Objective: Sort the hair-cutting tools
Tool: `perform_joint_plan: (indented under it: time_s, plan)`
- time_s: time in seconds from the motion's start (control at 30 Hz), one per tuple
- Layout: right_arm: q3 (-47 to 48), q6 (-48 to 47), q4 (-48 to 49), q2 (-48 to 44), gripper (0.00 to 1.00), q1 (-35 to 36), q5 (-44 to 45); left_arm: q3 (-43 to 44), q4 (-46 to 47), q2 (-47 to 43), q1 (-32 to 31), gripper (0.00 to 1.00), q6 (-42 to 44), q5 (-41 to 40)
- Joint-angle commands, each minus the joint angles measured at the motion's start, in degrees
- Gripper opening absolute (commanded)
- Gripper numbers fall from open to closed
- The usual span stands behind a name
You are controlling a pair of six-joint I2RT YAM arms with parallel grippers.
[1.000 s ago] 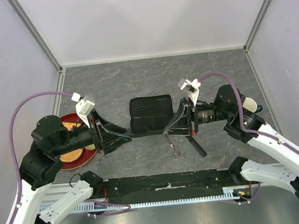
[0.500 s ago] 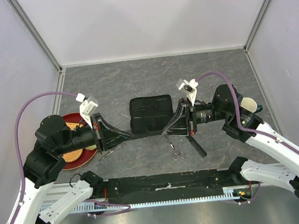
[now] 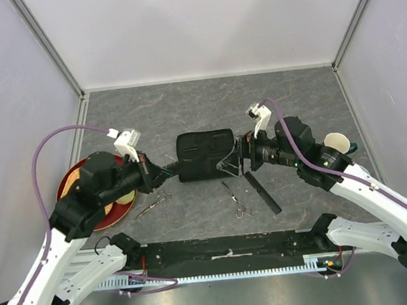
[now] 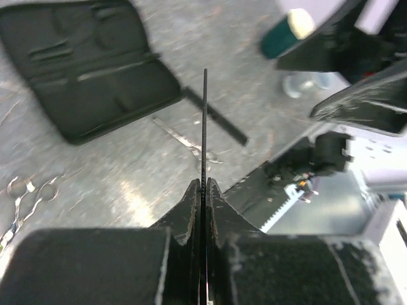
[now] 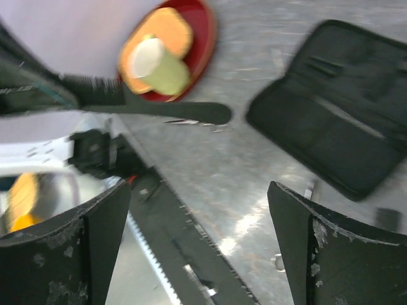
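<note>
**Comb held up in the air, other tools flat on the table**

The left gripper was pinched tight on a black comb. It held the comb by one end, up off the grey table. The comb's free end reached the left edge of the black case. I could not tell if it touched.

The right gripper had its fingers spread wide and held nothing. It hung just beside the right edge of the case. So the open, flat case sat between the two grippers, with little room on either side.

In front of the case lay the other tools. One pair of scissors was below the left gripper. A second pair of scissors lay in the middle, with a second comb just beside it on the right.

A red plate sat by the left edge, partly under the left arm, with a pale cup on it. A dark green cup stood near the right edge, behind the right arm.

The most room was at the back, between the case and the far wall.
</note>
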Motion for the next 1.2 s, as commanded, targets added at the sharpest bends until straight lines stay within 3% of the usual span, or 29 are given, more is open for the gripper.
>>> perform_joint_plan:
  time_s: [0.0, 0.07, 0.1, 0.2, 0.33, 0.47, 0.7, 1.17]
  plan:
    - [2.4, -0.2, -5.0, 3.4, 0.84, -0.2, 20.2, -3.0, -1.1, 2.5, 0.1, 0.02, -4.1, -12.1]
    - [1.2, -0.4, -4.0, 7.7, 0.71, -0.2, 20.0, -4.6, 1.5, 3.9, 0.1, 0.02, -4.2, -13.1]
    - [0.9, -0.4, -2.6, 9.4, 0.56, -0.1, 19.9, -5.1, 2.5, 4.5, 0.1, 0.02, -4.3, -12.9]
    - [-1.0, 0.3, 1.8, 16.1, 0.28, -0.2, 20.1, -7.8, 8.1, 7.3, 0.1, 0.02, -4.9, -12.4]
    - [-2.1, 0.8, 6.3, 24.2, 0.09, -0.2, 24.2, -9.5, 12.9, 12.1, 0.1, 0.02, -6.1, -13.5]
    - [-0.3, -0.1, 8.1, 33.3, 0.04, -0.2, 25.4, -10.1, 14.7, 15.0, 0.2, 0.02, -5.5, -13.6]
    - [-1.2, 0.5, 8.6, 41.4, 0.01, -1.3, 25.0, -11.4, 13.8, 16.7, 1.3, 0.02, -4.2, -13.6]
    - [-3.9, -0.4, 11.8, 48.3, 0.00, -10.7, 22.8, -22.0, 21.5, 18.4, 6.8, 0.02, -6.7, 1.4]
